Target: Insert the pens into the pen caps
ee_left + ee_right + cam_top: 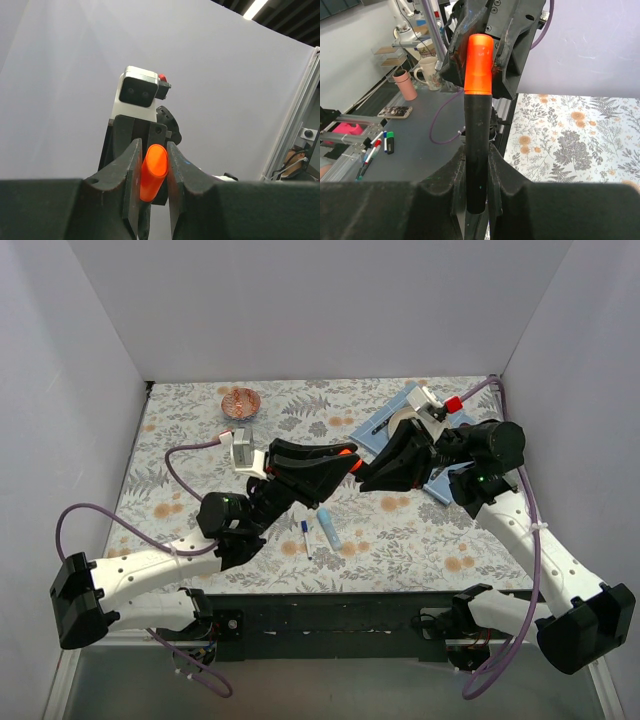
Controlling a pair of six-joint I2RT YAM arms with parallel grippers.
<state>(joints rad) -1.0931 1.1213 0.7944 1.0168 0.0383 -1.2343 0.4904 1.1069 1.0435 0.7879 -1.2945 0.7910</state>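
My two grippers meet above the middle of the table. My left gripper (pixel 345 458) (pixel 152 150) is shut on the bright orange cap (pixel 153 171), which also shows in the top view (pixel 352 463). My right gripper (pixel 368 478) (pixel 476 155) is shut on the black marker (pixel 477 145). The orange cap (pixel 479 62) sits over the marker's far end, between the left fingers (pixel 507 45). A chunky light-blue marker (pixel 328 528) and a thin white pen with a blue tip (pixel 304 535) lie on the floral cloth below. The dark-red pen and the other caps are not visible on the cloth.
A small copper bowl (pixel 240 402) stands at the back left. A blue mat (pixel 402 435) with dark cutlery (pixel 384 424) lies at the back right, partly under the right arm. White walls enclose the table on three sides.
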